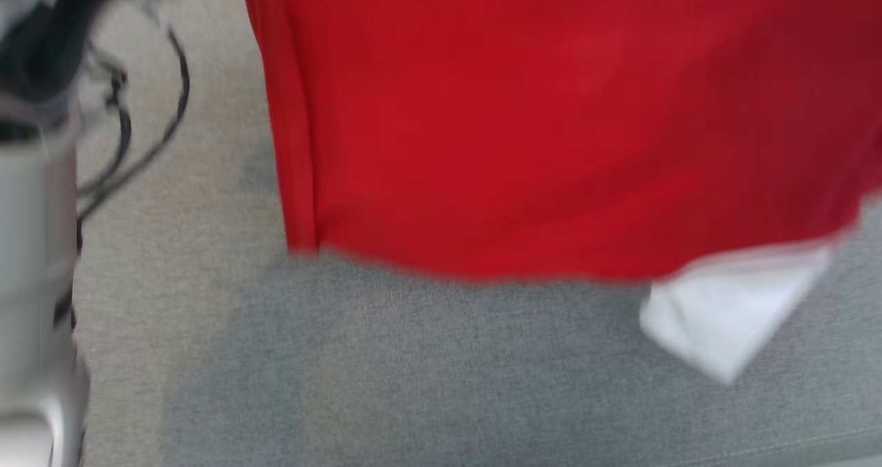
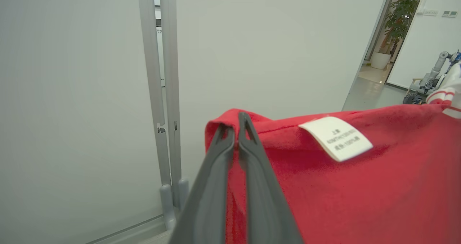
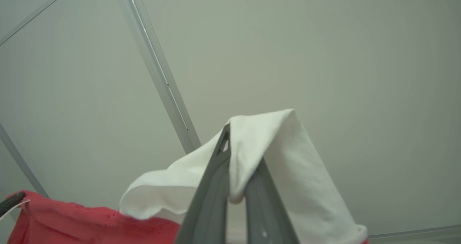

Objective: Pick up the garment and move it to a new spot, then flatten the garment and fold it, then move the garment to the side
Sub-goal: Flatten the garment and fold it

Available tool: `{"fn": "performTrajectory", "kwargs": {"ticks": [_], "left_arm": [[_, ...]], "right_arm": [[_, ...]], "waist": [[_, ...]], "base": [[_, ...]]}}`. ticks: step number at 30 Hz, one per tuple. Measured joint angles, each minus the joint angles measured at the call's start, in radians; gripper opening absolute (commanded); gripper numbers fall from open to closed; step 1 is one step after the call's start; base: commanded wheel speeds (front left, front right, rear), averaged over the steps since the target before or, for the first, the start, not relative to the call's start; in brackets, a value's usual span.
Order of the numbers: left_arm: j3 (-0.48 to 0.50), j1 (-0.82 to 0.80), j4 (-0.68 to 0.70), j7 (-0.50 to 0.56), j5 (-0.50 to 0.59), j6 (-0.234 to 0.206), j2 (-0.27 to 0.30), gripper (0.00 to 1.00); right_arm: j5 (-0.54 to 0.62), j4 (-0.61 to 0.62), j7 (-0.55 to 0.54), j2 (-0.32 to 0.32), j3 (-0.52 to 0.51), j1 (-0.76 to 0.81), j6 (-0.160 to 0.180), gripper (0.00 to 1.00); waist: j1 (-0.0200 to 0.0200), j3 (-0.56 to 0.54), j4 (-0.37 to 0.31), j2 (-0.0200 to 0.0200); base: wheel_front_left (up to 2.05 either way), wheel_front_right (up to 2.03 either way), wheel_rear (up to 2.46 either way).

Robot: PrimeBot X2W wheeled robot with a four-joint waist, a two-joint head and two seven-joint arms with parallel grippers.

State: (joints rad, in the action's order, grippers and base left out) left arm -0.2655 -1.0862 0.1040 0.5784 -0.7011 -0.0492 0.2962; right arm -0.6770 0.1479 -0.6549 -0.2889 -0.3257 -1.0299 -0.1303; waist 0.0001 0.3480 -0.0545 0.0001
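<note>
We hold the red knit garment (image 1: 551, 122), with its white cloth section (image 3: 288, 154), aloft by 2 points on its edge, hanging above the grey fabric-covered surface (image 1: 413, 384); the left gripper (image 2: 236, 129) has its jaws pinched narrow on a red edge near the white care label (image 2: 335, 138), and the right gripper (image 3: 237, 157) has its jaws clamped on a fold of the white part. We judge the pick-up done and the carry to a new spot the step in hand; laying down, flattening, folding and moving aside are all left.
</note>
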Motion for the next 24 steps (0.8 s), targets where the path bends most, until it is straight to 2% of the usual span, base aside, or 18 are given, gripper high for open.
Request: {"fn": "performTrajectory", "kwargs": {"ticks": [1, 3, 5, 6, 9, 11, 14, 18, 24], "left_arm": [[0.009, -0.06, -0.063, -0.002, -0.006, -0.011, -0.024, 0.0], [-0.006, -0.17, -0.178, -0.04, 0.038, 0.006, -0.03, 0.0], [-0.003, -0.282, -0.295, -0.119, 0.086, 0.015, -0.034, 0.0], [-0.006, -0.331, -0.342, -0.189, 0.114, 0.035, -0.035, 0.0], [-0.016, -0.41, -0.478, -0.348, 0.178, 0.06, -0.045, 0.0], [-0.023, -0.413, -0.556, -0.434, 0.202, 0.079, -0.05, 0.0], [-0.05, -0.381, -0.64, -0.539, 0.218, 0.115, -0.057, 0.0], [-0.097, -0.215, -0.699, -0.61, 0.214, 0.149, -0.057, 0.0], [-0.117, 0.095, -0.617, -0.673, 0.18, 0.156, -0.031, 0.0]], "right_arm": [[0.035, -0.044, 0.015, 0.018, 0.013, -0.076, 0.0, 0.0], [0.095, -0.14, 0.071, 0.065, 0.028, -0.211, 0.0, 0.0], [0.148, -0.235, 0.13, 0.106, 0.046, -0.315, 0.0, 0.0], [0.164, -0.276, 0.164, 0.123, 0.059, -0.36, 0.0, 0.0], [0.19, -0.36, 0.273, 0.145, 0.112, -0.44, -0.001, 0.0], [0.176, -0.407, 0.32, 0.153, 0.133, -0.438, 0.0, 0.0], [0.137, -0.446, 0.372, 0.139, 0.183, -0.364, 0.0, 0.0], [0.05, -0.441, 0.424, 0.093, 0.234, -0.132, 0.0, 0.0], [-0.091, -0.333, 0.481, 0.051, 0.265, 0.258, 0.0, 0.0]], "waist": [[0.0, 0.027, 0.0, 0.0], [0.0, 0.079, 0.0, 0.0], [0.0001, 0.136, 0.0, 0.0], [0.0002, 0.163, 0.0, 0.0], [0.0002, 0.237, -0.002, 0.0], [0.0002, 0.28, -0.003, 0.0], [0.0003, 0.331, -0.005, -0.0001], [0.0003, 0.355, -0.007, 0.0], [0.0, 0.311, -0.008, 0.0]], "base": [[0.0, 0.0, 0.0], [0.0, 0.0, 0.0], [0.0, 0.0, 0.0], [0.0, 0.0, 0.0], [0.0, 0.0, 0.0], [0.0, 0.0, 0.0], [0.0, 0.0, 0.0], [0.0, 0.0, 0.0], [0.0, 0.0, 0.0]]}}
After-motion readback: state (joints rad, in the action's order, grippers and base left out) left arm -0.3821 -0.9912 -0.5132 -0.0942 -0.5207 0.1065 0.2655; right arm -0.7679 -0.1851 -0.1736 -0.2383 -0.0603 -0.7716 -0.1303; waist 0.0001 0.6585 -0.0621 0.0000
